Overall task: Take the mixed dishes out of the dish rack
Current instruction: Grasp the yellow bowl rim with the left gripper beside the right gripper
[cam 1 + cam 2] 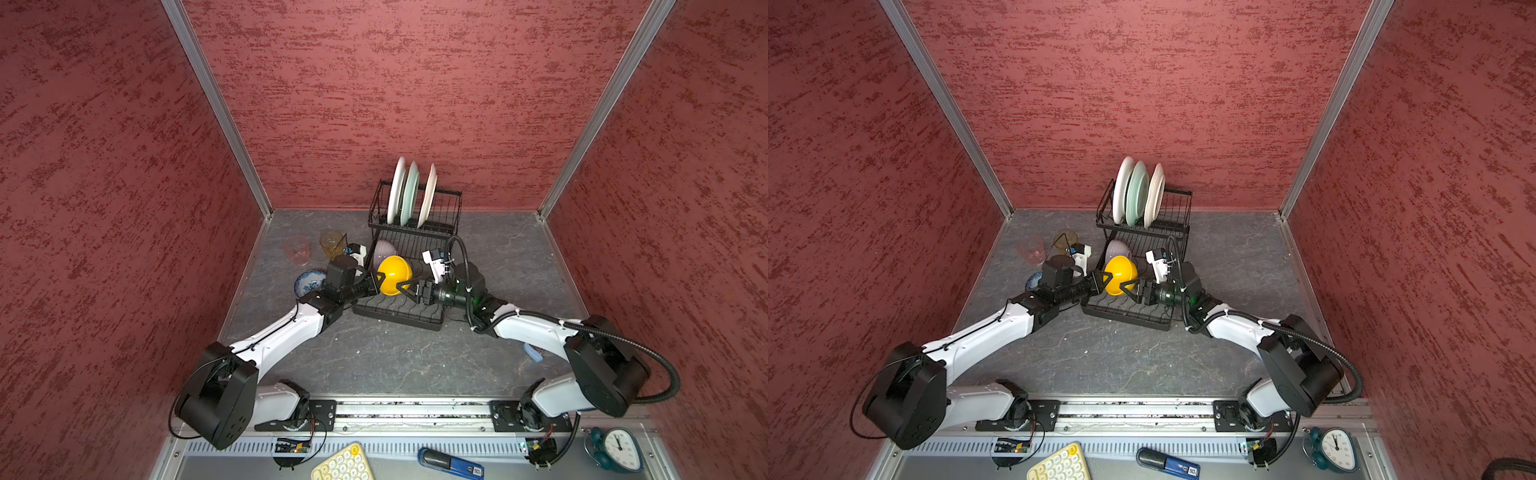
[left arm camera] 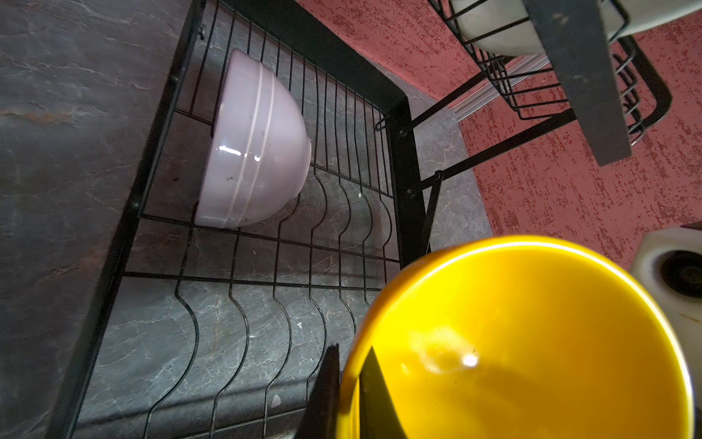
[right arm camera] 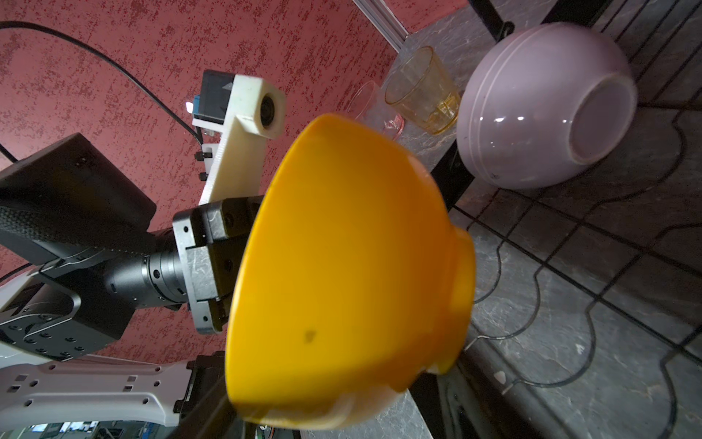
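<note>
Holding the yellow bowl (image 1: 395,274) by its rim, my left claw (image 1: 379,279) clamped, over the low tray of the rack (image 1: 397,319); my right claw (image 1: 404,291) holds it too. I should lift it slowly, clear of the wires.

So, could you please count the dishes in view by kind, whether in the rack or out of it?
Plates: 3, white plate, green plate, cream plate
Bowls: 3, lilac bowl, yellow bowl, blue-patterned bowl
Glasses: 2, amber glass, pink glass
Total: 8
</note>
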`<control>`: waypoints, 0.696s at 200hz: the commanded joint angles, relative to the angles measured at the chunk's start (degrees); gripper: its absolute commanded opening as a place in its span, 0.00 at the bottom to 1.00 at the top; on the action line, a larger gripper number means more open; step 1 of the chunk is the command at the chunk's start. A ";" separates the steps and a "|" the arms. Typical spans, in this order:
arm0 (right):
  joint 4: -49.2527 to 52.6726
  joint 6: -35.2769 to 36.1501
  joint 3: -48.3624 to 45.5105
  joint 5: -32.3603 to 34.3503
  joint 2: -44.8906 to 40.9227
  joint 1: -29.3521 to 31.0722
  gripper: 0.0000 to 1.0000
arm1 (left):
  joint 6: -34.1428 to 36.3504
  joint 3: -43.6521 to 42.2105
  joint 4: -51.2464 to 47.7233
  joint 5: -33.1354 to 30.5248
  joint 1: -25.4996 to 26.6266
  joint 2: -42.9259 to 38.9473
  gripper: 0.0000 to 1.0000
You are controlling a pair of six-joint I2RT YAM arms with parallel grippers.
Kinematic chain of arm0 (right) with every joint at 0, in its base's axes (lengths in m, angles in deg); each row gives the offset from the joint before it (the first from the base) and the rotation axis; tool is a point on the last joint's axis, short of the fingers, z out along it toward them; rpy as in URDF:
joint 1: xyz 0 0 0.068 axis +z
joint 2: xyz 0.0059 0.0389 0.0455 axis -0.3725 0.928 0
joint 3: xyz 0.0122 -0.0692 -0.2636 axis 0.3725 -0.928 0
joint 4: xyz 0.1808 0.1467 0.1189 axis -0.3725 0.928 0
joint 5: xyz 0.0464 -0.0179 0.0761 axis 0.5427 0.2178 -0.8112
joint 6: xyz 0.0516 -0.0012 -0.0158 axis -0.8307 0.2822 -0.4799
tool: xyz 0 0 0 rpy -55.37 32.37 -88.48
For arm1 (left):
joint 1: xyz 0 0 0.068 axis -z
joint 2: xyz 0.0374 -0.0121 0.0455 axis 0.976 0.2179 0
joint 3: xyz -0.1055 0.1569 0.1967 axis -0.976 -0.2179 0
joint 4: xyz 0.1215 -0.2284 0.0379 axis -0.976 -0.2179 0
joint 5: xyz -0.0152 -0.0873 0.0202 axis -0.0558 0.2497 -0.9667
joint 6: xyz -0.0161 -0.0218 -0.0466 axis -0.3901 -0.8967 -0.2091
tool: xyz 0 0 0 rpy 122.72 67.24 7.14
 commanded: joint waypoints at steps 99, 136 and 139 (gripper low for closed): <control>-0.95 1.26 0.36 4.82 -0.29 0.10 0.99 | 1.35 -0.45 -1.61 0.68 0.62 -1.66 0.00; 1.19 2.45 0.32 6.92 -0.55 0.11 0.99 | 1.36 -0.43 -2.43 0.52 -0.24 -2.80 0.00; 1.41 2.55 0.33 7.11 -0.57 0.10 0.99 | 1.35 -0.45 -2.56 0.52 -0.45 -2.89 0.00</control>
